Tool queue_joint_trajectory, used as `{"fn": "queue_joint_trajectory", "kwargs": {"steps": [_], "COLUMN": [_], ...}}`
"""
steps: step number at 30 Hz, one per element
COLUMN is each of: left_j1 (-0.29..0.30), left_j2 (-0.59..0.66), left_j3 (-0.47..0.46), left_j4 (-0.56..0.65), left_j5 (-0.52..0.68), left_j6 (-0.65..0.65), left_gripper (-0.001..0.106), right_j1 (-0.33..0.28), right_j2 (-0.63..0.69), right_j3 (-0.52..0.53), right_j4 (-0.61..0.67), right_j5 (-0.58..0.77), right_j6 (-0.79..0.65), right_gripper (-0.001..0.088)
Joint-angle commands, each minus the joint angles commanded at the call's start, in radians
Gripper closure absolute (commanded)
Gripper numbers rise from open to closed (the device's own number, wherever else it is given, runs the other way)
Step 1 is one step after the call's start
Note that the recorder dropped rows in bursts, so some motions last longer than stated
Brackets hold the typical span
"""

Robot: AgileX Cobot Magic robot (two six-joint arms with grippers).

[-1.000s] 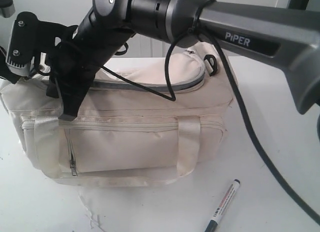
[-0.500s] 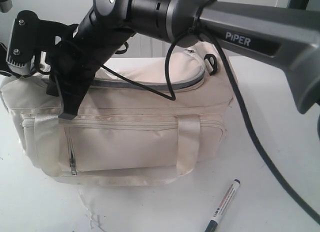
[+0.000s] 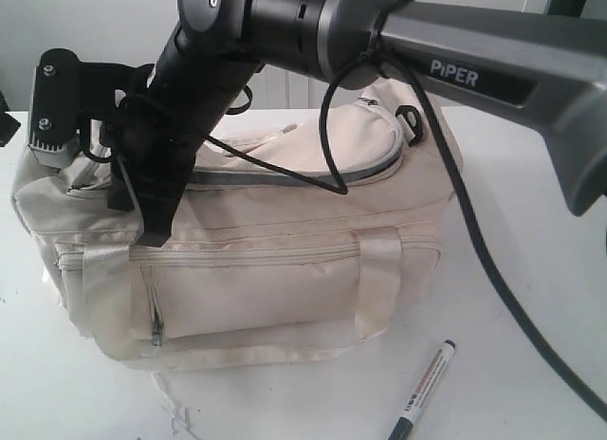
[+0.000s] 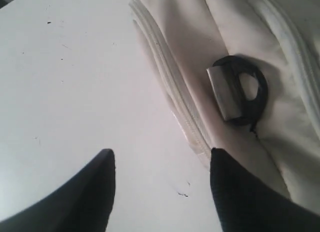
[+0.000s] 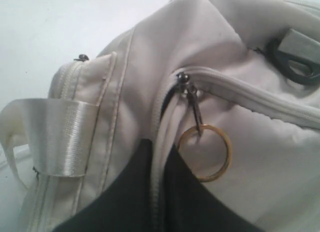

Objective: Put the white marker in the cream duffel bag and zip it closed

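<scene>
The cream duffel bag (image 3: 256, 269) stands on the white table, its left end pulled up. My right gripper (image 3: 142, 217) reaches across to that end and is shut on the bag's zip edge (image 5: 159, 157). A zip slider (image 5: 186, 84) with a gold ring pull (image 5: 204, 152) hangs just beside the shut jaws. The top zip shows a dark gap (image 3: 275, 174). The white marker (image 3: 425, 388) lies on the table in front of the bag, to the right. My left gripper (image 4: 161, 159) is open over bare table beside the bag's end (image 4: 200, 67), holding nothing.
A black strap clip (image 4: 240, 94) sits on the bag's end near the left gripper. The right arm (image 3: 455, 51) and its black cable (image 3: 474, 241) cross above and to the right of the bag. A loose fabric edge (image 3: 175, 402) lies before the bag.
The bag has shifted right and its left end and top flap have moved a little toward the front. The right gripper moved a little right and down with the zip edge. The marker has not moved.
</scene>
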Motion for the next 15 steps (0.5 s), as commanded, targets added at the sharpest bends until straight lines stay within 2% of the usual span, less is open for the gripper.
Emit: {"fn": "queue_joint_trajectory", "kwargs": {"steps": [8, 11, 15], "left_j1": [0.000, 0.000, 0.000], "left_j2": [-0.065, -0.067, -0.067], "left_j3": [0.000, 0.000, 0.000], "left_j4": [-0.109, -0.146, -0.192], "left_j5": [0.008, 0.024, 0.041], "left_j6": [0.046, 0.095, 0.144], "left_gripper": [0.045, 0.045, 0.045], "right_j1": [0.000, 0.000, 0.000], "right_j2": [0.004, 0.006, 0.006], "right_j3": [0.000, 0.000, 0.000], "right_j4": [-0.004, -0.004, -0.002], "right_j5": [-0.208, -0.209, -0.146], "right_j6": [0.030, 0.030, 0.030], "right_gripper": [0.0868, 0.0868, 0.0868]}}
